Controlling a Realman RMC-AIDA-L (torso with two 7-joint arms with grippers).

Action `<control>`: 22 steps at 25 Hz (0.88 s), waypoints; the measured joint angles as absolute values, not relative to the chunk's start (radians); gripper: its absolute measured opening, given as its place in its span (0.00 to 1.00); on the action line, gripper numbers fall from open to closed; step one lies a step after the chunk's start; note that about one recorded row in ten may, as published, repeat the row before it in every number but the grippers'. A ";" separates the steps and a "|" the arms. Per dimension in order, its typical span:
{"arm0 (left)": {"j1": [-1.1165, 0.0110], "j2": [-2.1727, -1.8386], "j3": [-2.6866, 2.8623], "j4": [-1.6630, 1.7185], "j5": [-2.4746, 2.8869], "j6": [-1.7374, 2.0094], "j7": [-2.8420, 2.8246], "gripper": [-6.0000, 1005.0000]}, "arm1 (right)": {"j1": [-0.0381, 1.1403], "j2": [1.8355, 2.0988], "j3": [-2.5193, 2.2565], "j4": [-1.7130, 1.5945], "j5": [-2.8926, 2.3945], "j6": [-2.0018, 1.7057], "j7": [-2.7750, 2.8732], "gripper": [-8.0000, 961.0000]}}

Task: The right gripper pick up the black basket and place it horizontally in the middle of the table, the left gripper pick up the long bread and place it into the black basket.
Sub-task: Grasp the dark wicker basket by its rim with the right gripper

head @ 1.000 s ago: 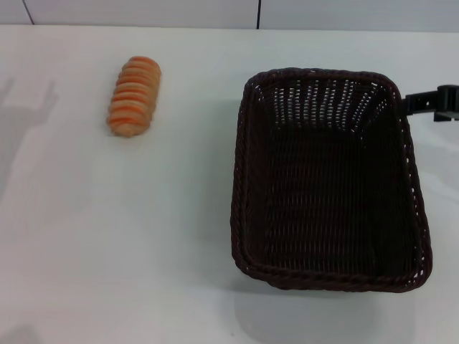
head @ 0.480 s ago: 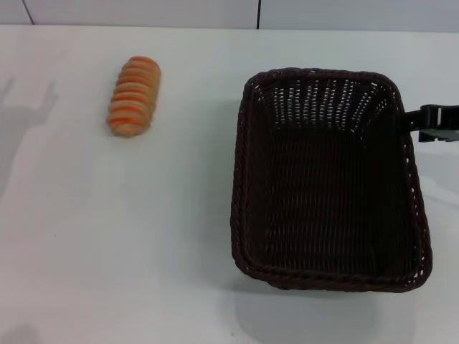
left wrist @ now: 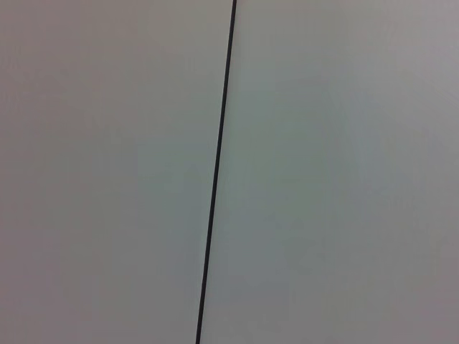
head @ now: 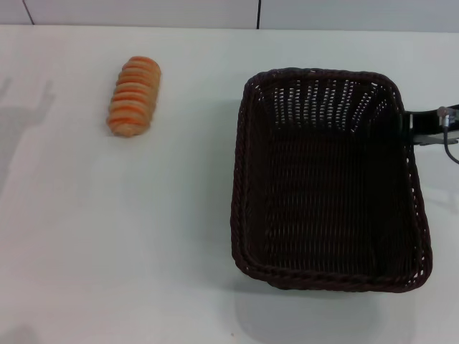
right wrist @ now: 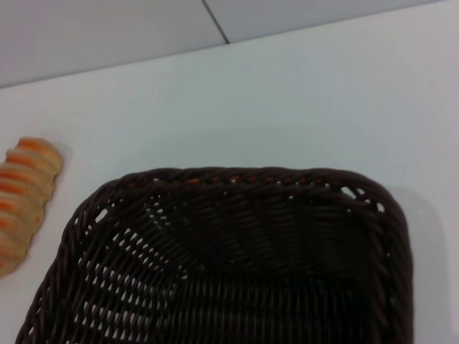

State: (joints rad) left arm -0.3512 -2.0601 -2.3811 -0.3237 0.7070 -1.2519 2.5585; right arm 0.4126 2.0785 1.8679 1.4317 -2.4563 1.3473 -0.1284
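Sliding down along black basket (head: 330,179) far-right rim, right hand (head: 430,123) is nearing a grasp; grip state can't tell, prob. not closed. Long bread (head: 133,96) untouched on bench (head: 143,236).

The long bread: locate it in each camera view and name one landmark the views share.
Head view: long bread on the table, upper left, apart from the black basket.
Left wrist view: not in it.
Right wrist view: bread at the left edge.
Shared landmark: the black basket.
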 joint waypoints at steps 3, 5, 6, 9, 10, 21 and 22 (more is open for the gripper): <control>-0.349 -2.061 -2.382 -0.324 0.707 -1.258 2.559 0.80 | 0.418 2.079 1.856 1.424 -2.455 1.347 -0.129 0.70; -0.347 -2.061 -2.385 -0.324 0.707 -1.264 2.559 0.80 | 0.419 2.079 1.853 1.425 -2.454 1.350 -0.127 0.70; -0.344 -2.061 -2.391 -0.323 0.707 -1.275 2.559 0.80 | 0.419 2.079 1.854 1.425 -2.454 1.351 -0.125 0.70; -0.342 -2.061 -2.391 -0.322 0.707 -1.279 2.558 0.80 | 0.415 2.077 1.870 1.404 -2.447 1.347 -0.123 0.70; -0.342 -2.061 -2.391 -0.322 0.707 -1.279 2.558 0.80 | 0.415 2.077 1.871 1.401 -2.445 1.347 -0.123 0.66; -0.331 -2.063 -2.392 -0.319 0.707 -1.303 2.549 0.80 | 0.408 2.079 1.871 1.404 -2.445 1.334 -0.129 0.23; -0.330 -2.063 -2.392 -0.320 0.707 -1.303 2.545 0.80 | 0.408 2.079 1.871 1.405 -2.445 1.330 -0.129 0.23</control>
State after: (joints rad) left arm -0.3301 -2.0632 -2.3916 -0.3203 0.7071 -1.3033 2.5452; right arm 0.4080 2.0790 1.8711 1.4045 -2.4451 1.3304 -0.1288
